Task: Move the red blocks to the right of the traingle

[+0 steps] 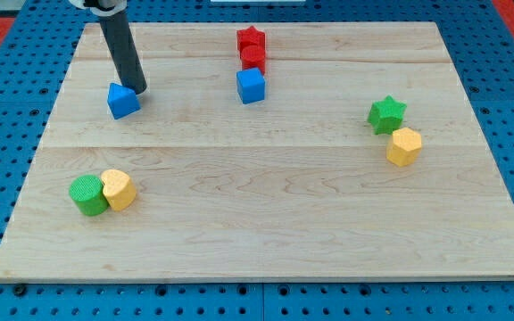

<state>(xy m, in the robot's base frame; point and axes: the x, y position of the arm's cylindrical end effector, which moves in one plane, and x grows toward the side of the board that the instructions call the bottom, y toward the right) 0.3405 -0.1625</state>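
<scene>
1. Camera view: my tip (pixel 138 91) rests on the wooden board (pixel 266 232), touching the upper right edge of the blue triangle (pixel 122 101) at the view's upper left; the rod has no jaws.
2. The red star (pixel 251 39) and a second red block (pixel 253 59), shape unclear, sit near the top centre, stacked in line above the blue cube (pixel 251 86), well right of the triangle.
3. At the view's right, the green star (pixel 386 114) touches a yellow block (pixel 404 146).
4. At lower left, the green cylinder (pixel 87 195) touches another yellow block (pixel 118 189).

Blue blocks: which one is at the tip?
The blue triangle block at the view's left: my tip sits right at its upper right edge. The blue cube sits mid-board under the red blocks.
</scene>
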